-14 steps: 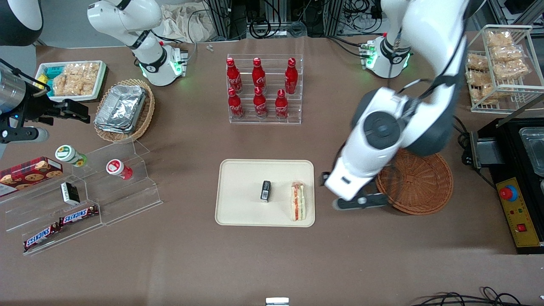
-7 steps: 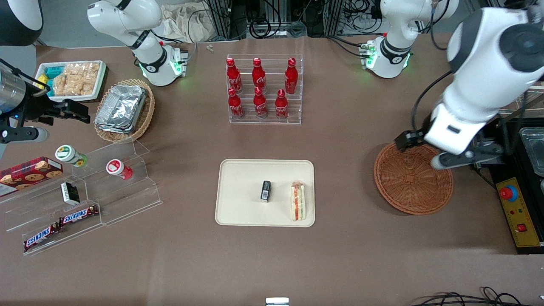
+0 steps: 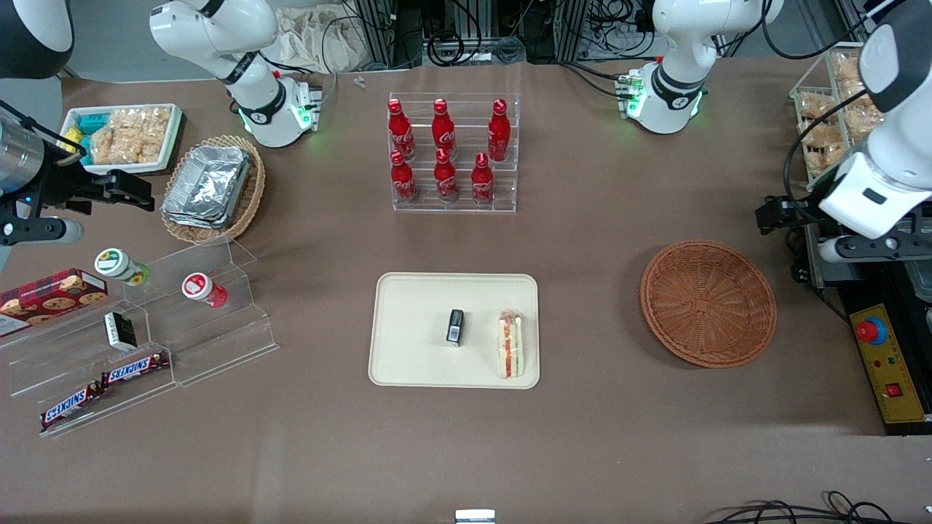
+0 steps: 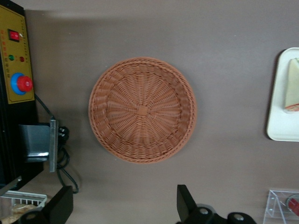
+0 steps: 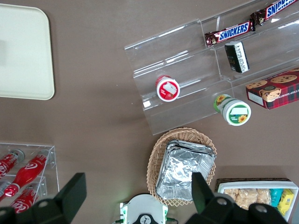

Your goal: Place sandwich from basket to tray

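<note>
Looking done: sandwich [image 3: 511,345] lies on the tray [image 3: 415,306] close to the rim toward the working arm's end, beside a small dark packet [image 3: 455,326]; the basket [image 3: 708,303] holds nothing. Its long axis runs toward your front camera, filling stripes along it. Gripper [image 4: 119,210] hangs high over the table near the basket, jaws wide, gripping nothing. Main risk, I'd say: bumping that rim could tip the wedge off.

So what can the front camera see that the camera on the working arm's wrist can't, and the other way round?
Only the front view shows the whole tray with a small black object beside the sandwich, six red bottles in a clear rack, and the foil containers. Both views show the gripper, open and holding nothing, hanging above the table beside the basket. Both show the empty basket, the red button on its yellow panel, the tray's edge and the sandwich on it.
</note>
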`<state>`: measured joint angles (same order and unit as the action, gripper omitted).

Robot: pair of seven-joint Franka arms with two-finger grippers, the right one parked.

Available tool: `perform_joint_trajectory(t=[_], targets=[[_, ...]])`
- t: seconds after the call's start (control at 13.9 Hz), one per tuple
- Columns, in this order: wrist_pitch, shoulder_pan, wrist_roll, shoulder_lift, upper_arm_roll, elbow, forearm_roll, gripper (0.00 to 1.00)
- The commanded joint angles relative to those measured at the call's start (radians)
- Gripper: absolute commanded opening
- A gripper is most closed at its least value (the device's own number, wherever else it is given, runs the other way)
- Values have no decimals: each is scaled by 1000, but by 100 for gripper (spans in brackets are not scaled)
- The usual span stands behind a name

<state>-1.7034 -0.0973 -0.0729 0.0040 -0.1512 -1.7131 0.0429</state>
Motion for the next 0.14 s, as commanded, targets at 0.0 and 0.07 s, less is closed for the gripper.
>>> perform_joint_trajectory(t=[0.0,0.07], targets=[[-5,-25,22,45,-11,41,-11,100],[-7,-27,22,54,-11,47,-11,100]])
